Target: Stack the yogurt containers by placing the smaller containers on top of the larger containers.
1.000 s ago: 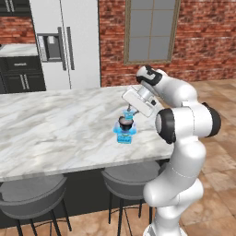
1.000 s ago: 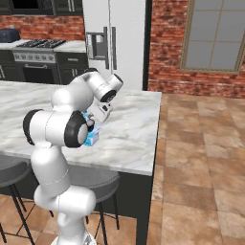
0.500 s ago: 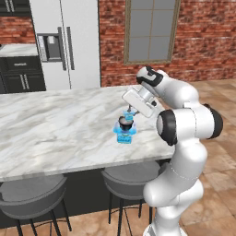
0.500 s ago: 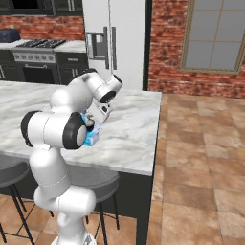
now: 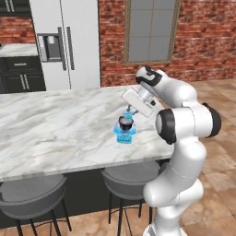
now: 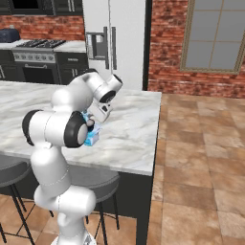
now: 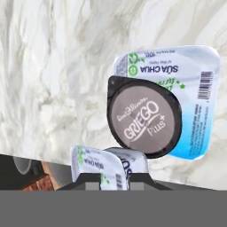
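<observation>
With my gripper [image 5: 128, 112] clamped on the tiny light-blue tub [image 7: 105, 167] at the hand view's bottom centre, I should centre it over the dark round cup [image 7: 144, 123] resting mid-frame on the larger light-blue tub [image 7: 195, 84], then lower gently.

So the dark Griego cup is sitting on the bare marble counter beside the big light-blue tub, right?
No. The hand view shows the dark Griego cup resting on top of the big light-blue tub, not beside it; only the tub stands on the marble counter.
</observation>
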### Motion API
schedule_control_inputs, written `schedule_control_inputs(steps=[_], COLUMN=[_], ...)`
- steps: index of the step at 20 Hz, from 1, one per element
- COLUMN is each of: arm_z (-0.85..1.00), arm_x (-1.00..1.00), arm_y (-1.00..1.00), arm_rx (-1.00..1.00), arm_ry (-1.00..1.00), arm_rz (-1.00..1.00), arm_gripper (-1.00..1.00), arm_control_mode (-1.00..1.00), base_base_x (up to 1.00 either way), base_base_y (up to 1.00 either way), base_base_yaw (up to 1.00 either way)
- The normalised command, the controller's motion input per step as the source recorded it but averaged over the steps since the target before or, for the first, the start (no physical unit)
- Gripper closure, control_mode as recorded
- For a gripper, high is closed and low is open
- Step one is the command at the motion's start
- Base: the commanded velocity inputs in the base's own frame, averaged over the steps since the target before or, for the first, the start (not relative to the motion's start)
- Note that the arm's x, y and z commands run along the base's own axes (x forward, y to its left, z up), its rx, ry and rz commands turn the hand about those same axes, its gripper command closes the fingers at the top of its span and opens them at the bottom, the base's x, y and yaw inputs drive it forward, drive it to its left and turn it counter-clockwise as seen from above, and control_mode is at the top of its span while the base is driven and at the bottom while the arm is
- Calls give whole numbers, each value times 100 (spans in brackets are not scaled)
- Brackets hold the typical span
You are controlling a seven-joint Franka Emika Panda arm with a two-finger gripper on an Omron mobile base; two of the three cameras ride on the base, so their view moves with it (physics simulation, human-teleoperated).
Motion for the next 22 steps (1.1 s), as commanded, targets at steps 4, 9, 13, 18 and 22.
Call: schedule_control_inputs(steps=[4,9,13,18,22], arm_z=[-2,-6,-9,-9,-4], arm_x=[16,8,4,5,8], arm_y=[-2,-6,-5,-1,0], arm_rx=[0,0,0,0,0], arm_ry=[0,0,0,0,0], arm_rz=[0,0,0,0,0], arm_gripper=[100,100,100,100,100], arm_control_mode=[-100,-100,-100,-100,-100], base_base_x=[0,0,0,0,0], base_base_y=[0,0,0,0,0], base_base_yaw=[0,0,0,0,0])
